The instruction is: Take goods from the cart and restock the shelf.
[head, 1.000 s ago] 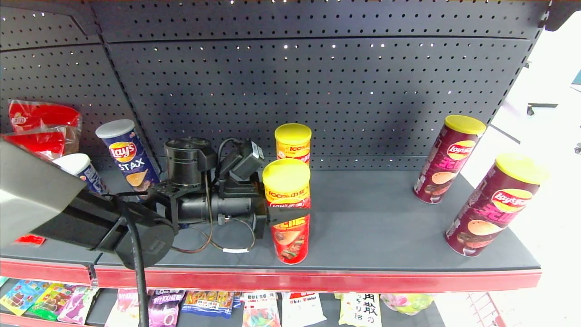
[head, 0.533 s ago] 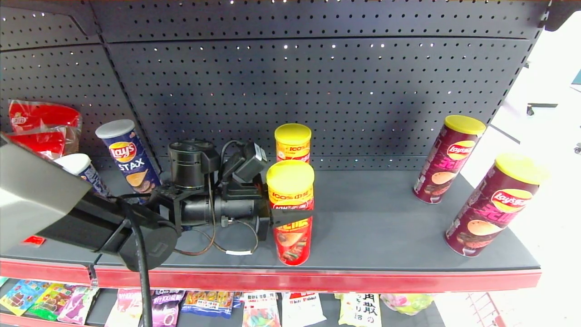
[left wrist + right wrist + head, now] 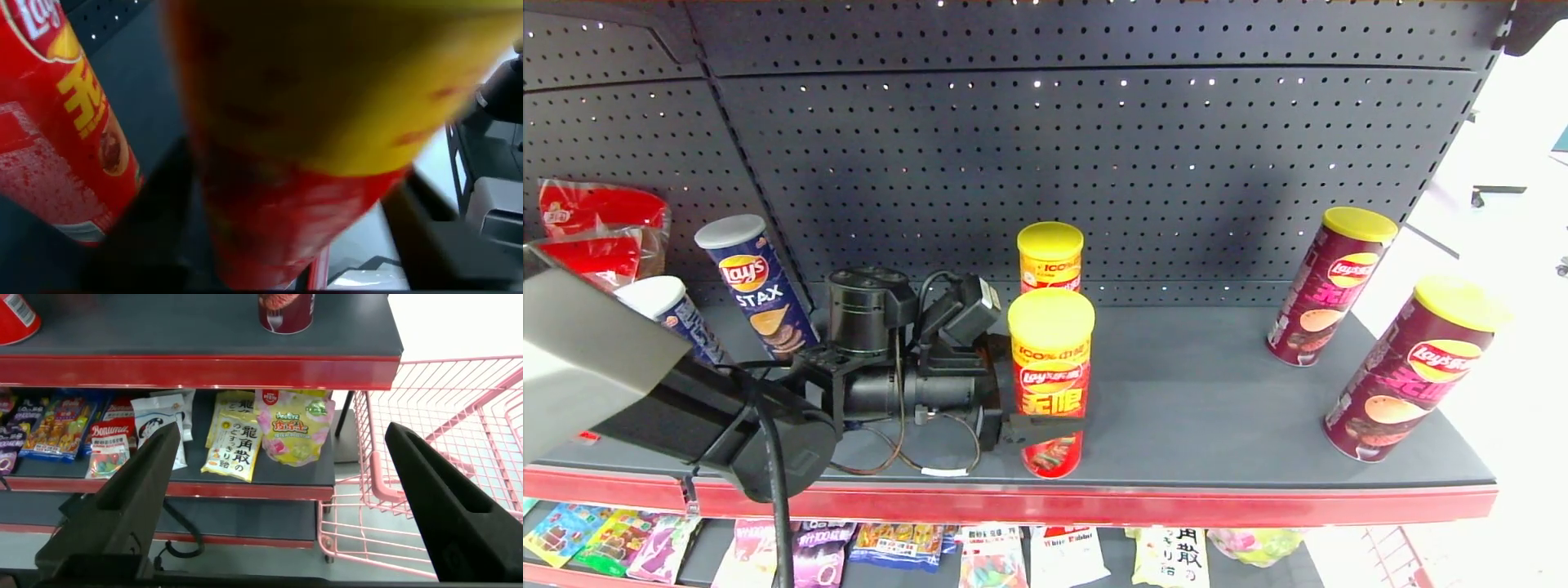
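Front can before rear can, on shelf

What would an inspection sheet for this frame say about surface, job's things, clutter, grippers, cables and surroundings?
Surface: dark shelf with a red front edge.
Job's things: red can upright near the front edge; second red can upright behind it; pink cart beside the shelf unit.
Clutter: maroon cans on the right; blue cans and red bags on the left.
Grippers: left gripper low around the front red can; right gripper open and empty, facing the lower shelf.
Cables: black cable hangs along the left arm.
Surroundings: pegboard back; snack packets on the lower shelf.
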